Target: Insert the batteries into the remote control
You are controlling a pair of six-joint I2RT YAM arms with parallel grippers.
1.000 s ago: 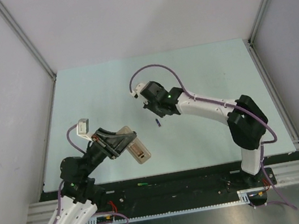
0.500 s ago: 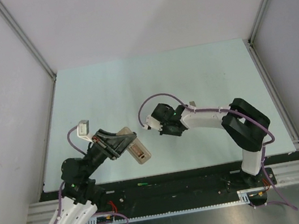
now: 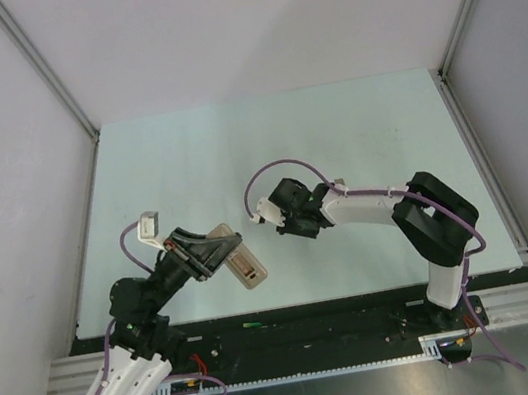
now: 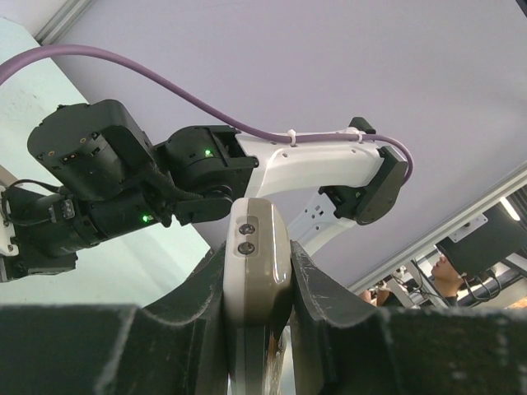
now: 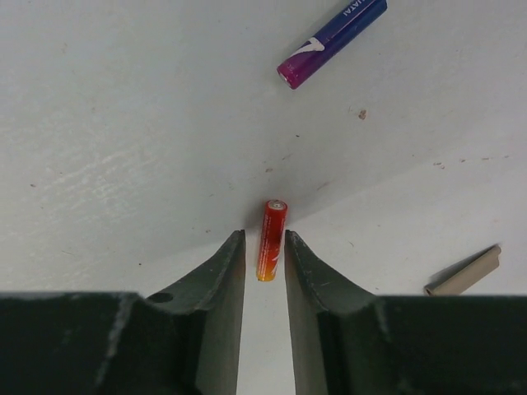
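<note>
My left gripper [image 3: 210, 251] is shut on the white remote control [image 3: 244, 265] and holds it off the table, tilted, its open battery bay facing up. In the left wrist view the remote [image 4: 257, 271] stands edge-on between the fingers. My right gripper [image 3: 290, 226] is low over the table. In the right wrist view it [image 5: 264, 239] is narrowly open, and the red battery [image 5: 272, 237] lies on the table between its fingertips. The dark blue battery [image 5: 331, 41] lies further ahead. The green battery [image 3: 251, 323] lies on the black base strip.
A small flat tan-grey cover piece [image 5: 464, 272] lies on the table to the right of the right fingers. The right arm [image 4: 272, 160] reaches across just beyond the held remote. Grey walls and metal rails [image 3: 481, 161] enclose the pale table [image 3: 177, 161].
My right gripper has swung from the table's middle toward the near side and come down over the batteries, hiding the blue one in the top view. The left arm and remote have not moved.
</note>
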